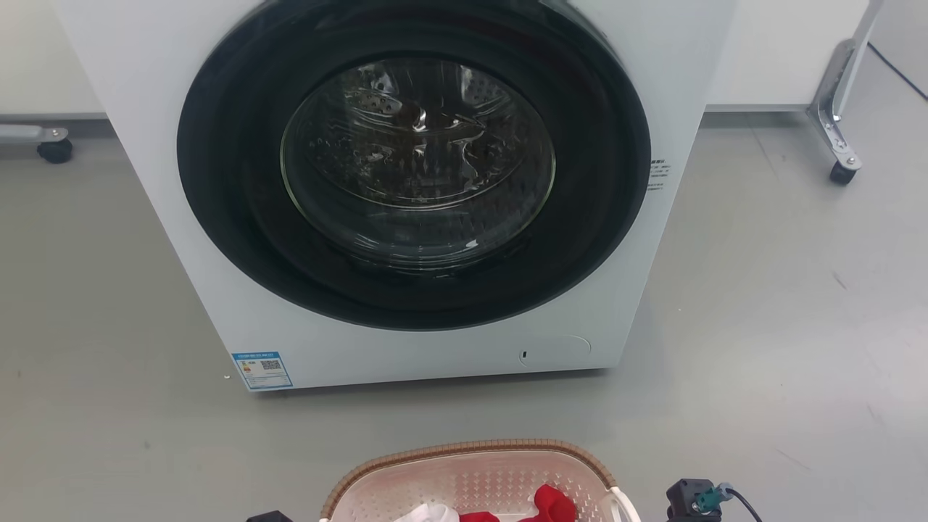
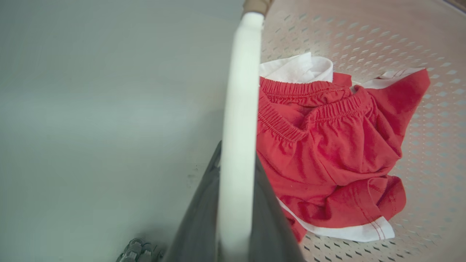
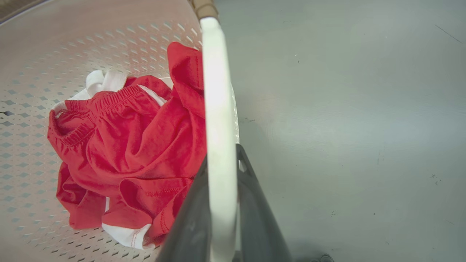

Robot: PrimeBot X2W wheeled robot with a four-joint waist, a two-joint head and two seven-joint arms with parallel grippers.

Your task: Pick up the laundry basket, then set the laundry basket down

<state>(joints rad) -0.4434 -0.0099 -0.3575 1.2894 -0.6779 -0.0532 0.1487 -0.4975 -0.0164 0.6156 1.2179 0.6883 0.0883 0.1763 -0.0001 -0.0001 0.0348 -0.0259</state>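
Just before the closed washing machine (image 1: 435, 217), low in the head view, is the laundry basket (image 1: 471, 451), with red clothes (image 2: 327, 145) heaped inside. Now the left gripper (image 2: 237, 153) pinches one white handle (image 2: 238, 91) and the right gripper (image 3: 222, 154) pinches the other. Both grips are on! Is it off the floor (image 1: 761, 326)? Can't tell. The set-down is not yet done.

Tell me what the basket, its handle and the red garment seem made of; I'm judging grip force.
The basket looks like moulded plastic, matt pale pink, given its regular holes; its brown rim looks woven, probably plastic too. The handle: smooth white plastic, seemingly. The red garment: soft knit fabric, perhaps cotton, from wrinkles, stitched hems, gathered waistband.
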